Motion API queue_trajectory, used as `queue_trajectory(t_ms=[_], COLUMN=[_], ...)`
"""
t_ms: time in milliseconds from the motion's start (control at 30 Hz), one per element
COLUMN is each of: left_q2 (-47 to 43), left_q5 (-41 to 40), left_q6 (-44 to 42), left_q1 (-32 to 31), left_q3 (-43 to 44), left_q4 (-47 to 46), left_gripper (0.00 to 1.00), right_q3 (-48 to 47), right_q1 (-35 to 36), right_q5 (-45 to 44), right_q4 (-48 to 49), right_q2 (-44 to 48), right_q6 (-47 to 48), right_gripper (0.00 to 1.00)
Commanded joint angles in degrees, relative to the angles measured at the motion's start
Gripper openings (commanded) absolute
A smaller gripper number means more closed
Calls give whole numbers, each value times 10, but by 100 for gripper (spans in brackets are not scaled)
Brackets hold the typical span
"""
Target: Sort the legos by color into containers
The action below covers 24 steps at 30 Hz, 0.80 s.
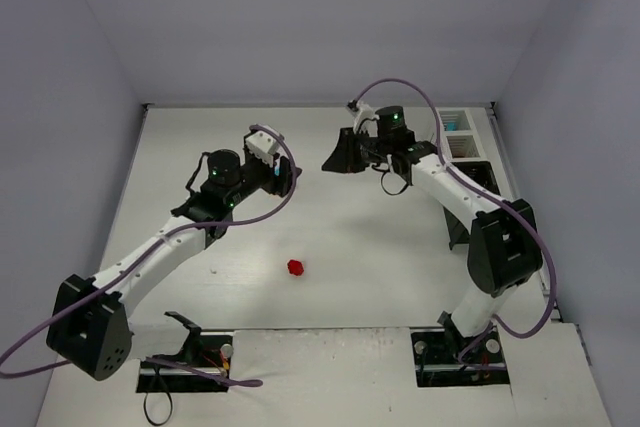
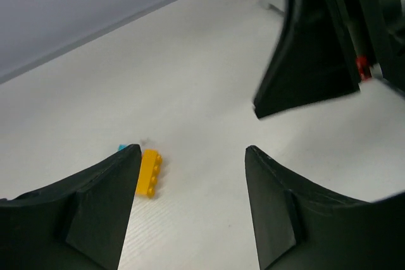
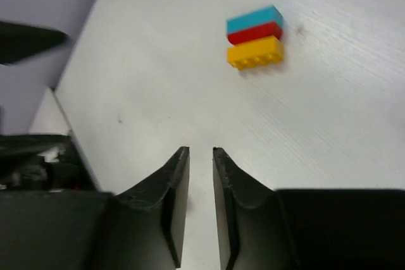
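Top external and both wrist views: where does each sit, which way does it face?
Top external: above, behind the bases, looking down at the table; both arms show.
Left wrist: looks past its open left end effector at a yellow lego.
Right wrist: looks past its slightly open right end effector at cyan, red and yellow legos together.
Shared: both wrist views probably see the same yellow lego.

Bright, even overhead light; faint shadows; left fingers (image 2: 95, 213) slightly blurred close-up.

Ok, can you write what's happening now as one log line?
left end effector: open, empty | right end effector: slightly open, empty | red lego: loose on table
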<state>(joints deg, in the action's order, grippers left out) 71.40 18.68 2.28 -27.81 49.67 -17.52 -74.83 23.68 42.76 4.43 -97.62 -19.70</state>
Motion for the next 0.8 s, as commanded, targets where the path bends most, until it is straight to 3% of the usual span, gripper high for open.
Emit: queue_trajectory(t_ms=[0,133,167,233,467,767], left_q2=[-56,-103,-109,-127,-160,-186], left_q5=[-120,-195,-206,-234,-299,-319], left_q6=[79,151,166,198,251,234], left_q1=[11,35,41,53,79,83], left_q3=[23,51,55,71,98,126], left_q4=[59,192,221,293,440,476], left_gripper=[60,68,71,78,81,81], right_q3=[40,85,89,106,145,160], right_q1=[33,87,113,138,261,405], right_q5=[-88,-148,-159,-172,-229,-280], right_q4=[-42,-63,-65,-67,-71,-66], right_q2=[37,46,48,53,52,22], right_q6=[110,165,180,192,204,198], right_gripper=[22,45,54,60,70,73])
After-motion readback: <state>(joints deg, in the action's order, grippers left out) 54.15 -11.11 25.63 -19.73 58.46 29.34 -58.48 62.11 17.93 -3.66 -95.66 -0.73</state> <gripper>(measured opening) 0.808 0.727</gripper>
